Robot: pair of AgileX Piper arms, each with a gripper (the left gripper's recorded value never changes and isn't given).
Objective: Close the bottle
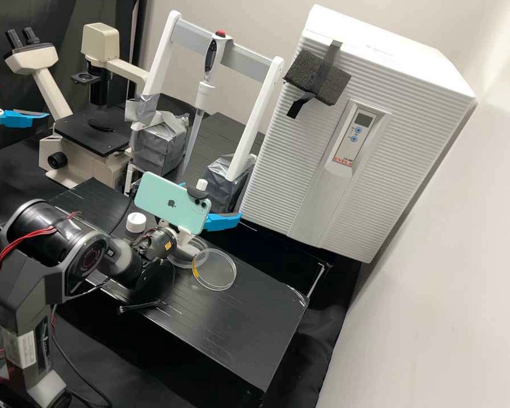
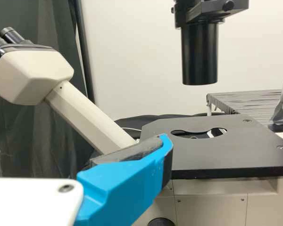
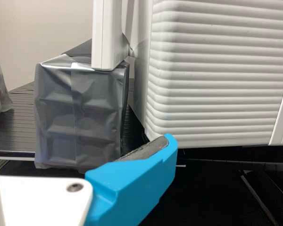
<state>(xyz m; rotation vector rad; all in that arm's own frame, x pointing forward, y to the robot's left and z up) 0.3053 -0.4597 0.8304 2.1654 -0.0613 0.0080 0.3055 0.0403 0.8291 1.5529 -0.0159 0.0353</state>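
I have the left gripper (image 1: 14,105) up by the microscope (image 1: 85,141), jaws apart and empty, out of the work's way. The right gripper (image 1: 221,216) hangs low over the bench (image 1: 238,323), facing the white cabinet (image 1: 345,130); its jaws stand open. The small white-topped thing beside its wrist is, I think, the bottle (image 1: 135,222), upright and reachable from above.

A mint phone (image 1: 173,199) on the right arm hides most of the right pincer (image 1: 218,208); the left pincer (image 1: 18,102) is cut by the high view's left edge.
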